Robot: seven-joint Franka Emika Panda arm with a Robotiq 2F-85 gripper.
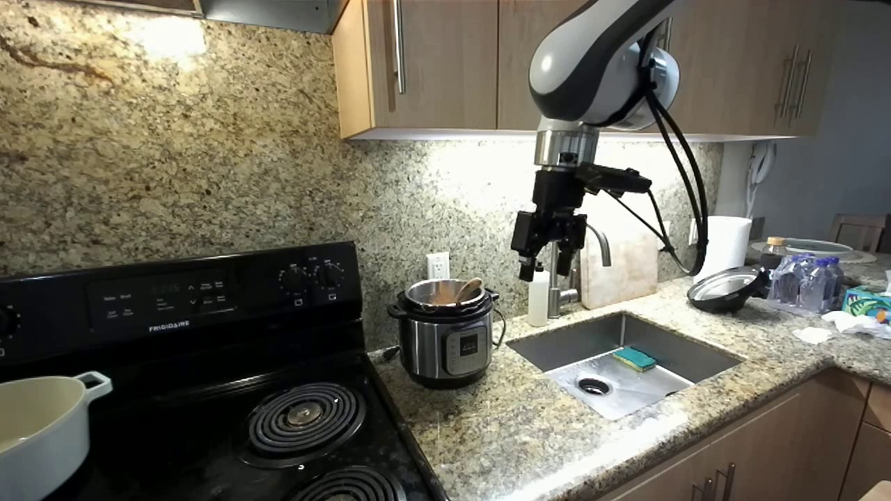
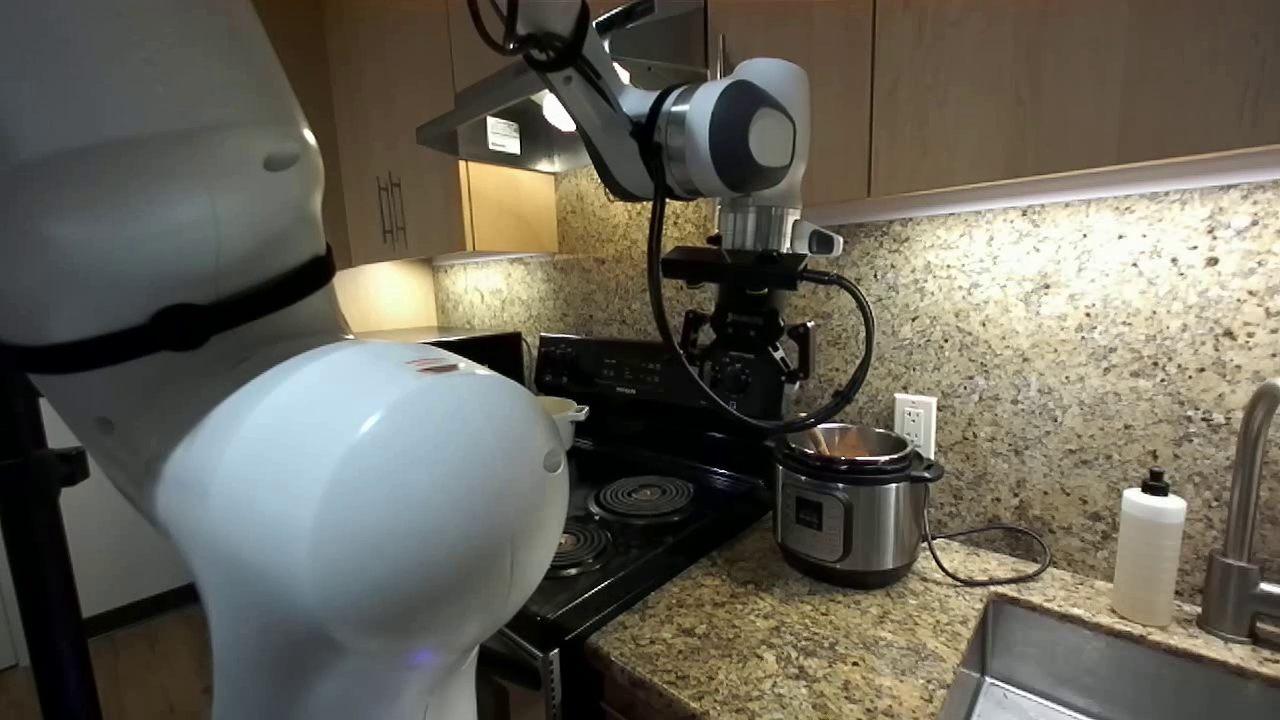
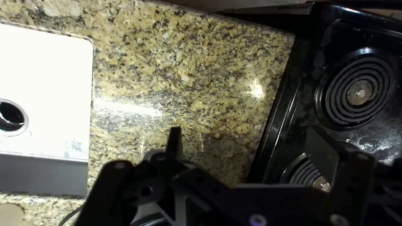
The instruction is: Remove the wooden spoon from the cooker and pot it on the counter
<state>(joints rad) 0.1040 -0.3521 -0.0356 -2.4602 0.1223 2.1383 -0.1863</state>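
Wooden spoon [image 1: 470,287]: in cooker [image 1: 423,351], tilted, upper end at rim on control-panel side, per both exterior views. Lower portion hidden by cooker wall; exact rim contact can't be confirmed. Other cooker contents: reddish-brown matter [image 2: 852,443], type unclear. Cooker stands on counter [image 1: 480,435], betw. stove [image 1: 181,445] & sink [image 1: 567,348].

Gripper [image 1: 546,267]: above counter, apart from spoon & cooker. Fingers [image 3: 322,153] spread wide, ref. wrist view. In an exterior view, fingertips are hard to make out vs. dark stove & arm cable [image 2: 655,260]. In wrist view, gripper body hides most of lower area; round steel part behind it only partly visible, ID uncertain.

Sink: holds green/yellow sponge [image 1: 635,359], near drain [image 1: 594,386]. Sink floor overexposed in wrist view; surface detail lost.

Pale bottle [image 2: 1148,555]: translucent, w/ black top, just beside faucet [image 2: 1245,480]. Fill level hard to read. Faucet cut off at R edge in an exterior view.

White pot [image 1: 59,438]: on stove; cut off at L edge in an exterior view. In an exterior view, arm [image 2: 370,520] hides part of pot. Contents can't be determined.

Clear bottles [image 1: 811,284] w/ blue caps: grouped at far end of counter; qty. & contents unclear. Printed box [image 1: 866,303] nearby, cut off at R edge.
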